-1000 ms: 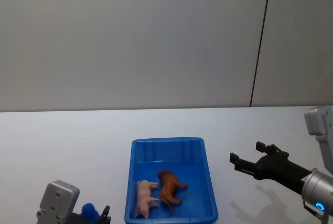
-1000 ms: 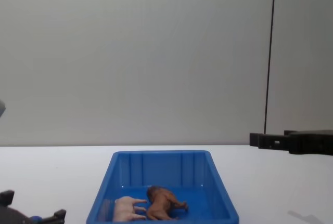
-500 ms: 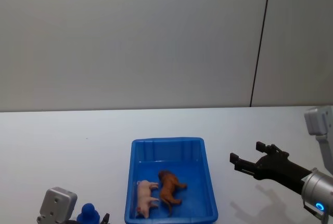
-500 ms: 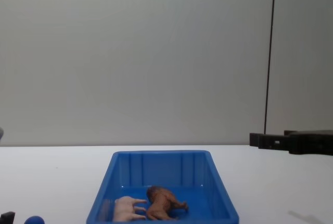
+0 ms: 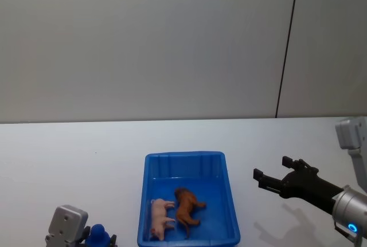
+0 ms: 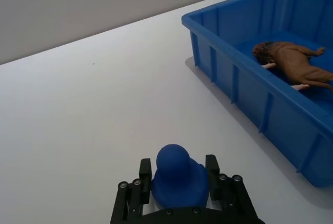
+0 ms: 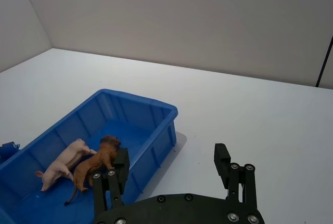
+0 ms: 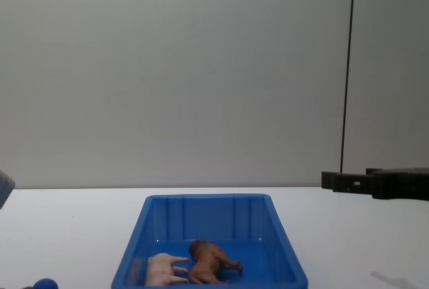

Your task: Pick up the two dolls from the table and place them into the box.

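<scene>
The two dolls lie inside the blue box (image 5: 228, 201): a pale pink pig (image 5: 162, 218) and a reddish-brown lion (image 5: 188, 207), side by side on its floor. The lion (image 6: 296, 65) and box wall (image 6: 244, 86) show in the left wrist view, and the pig (image 7: 65, 161) and lion (image 7: 96, 168) in the right wrist view. My right gripper (image 5: 272, 168) hovers open to the right of the box, above the table (image 5: 69, 161), holding nothing. My left gripper (image 6: 178, 164) is low at the near left, closing around a small blue ball (image 6: 177, 182).
The blue ball (image 5: 97, 235) sits well left of the box, near the table's front edge. A plain grey wall stands behind the table, with a dark vertical line (image 5: 287, 46) on it. White tabletop stretches on both sides of the box.
The left arm's grey wrist housing has dropped lower and shifted slightly at the bottom left. The right gripper, the box and both dolls have stayed put.
</scene>
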Motion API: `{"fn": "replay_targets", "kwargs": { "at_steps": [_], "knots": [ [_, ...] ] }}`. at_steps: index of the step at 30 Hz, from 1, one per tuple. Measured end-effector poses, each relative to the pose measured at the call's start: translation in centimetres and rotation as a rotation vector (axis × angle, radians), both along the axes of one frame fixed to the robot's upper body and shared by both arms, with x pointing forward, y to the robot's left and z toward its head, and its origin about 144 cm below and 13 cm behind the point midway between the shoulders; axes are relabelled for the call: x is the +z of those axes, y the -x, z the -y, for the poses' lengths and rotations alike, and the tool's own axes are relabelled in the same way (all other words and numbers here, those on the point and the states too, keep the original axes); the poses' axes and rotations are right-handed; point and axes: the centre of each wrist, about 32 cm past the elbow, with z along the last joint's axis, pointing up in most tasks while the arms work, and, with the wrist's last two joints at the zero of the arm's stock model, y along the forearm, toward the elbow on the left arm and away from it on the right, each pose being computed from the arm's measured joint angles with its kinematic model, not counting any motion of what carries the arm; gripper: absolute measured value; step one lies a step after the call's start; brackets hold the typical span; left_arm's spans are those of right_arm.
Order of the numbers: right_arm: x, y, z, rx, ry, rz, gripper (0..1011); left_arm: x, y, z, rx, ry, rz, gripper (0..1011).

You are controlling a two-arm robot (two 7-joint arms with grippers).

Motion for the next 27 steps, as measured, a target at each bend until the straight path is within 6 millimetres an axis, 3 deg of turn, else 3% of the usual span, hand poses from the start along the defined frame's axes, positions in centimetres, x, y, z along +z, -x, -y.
{"fn": "replay_targets", "kwargs": {
  "at_steps": [3,13,27],
  "knots": [
    [0.0,0.0,0.0,0.000,0.000,0.000,1001,0.0,-0.3,-0.1,0.001,-0.005,-0.006,583],
    [0.0,0.0,0.0,0.000,0.000,0.000,1001,1.1,-1.0,-0.2,0.000,-0.028,0.019,509],
    [0.0,0.0,0.0,0.000,0.000,0.000,1001,5.2,-3.3,1.2,-0.070,-0.059,0.180,425]
  ]
}}
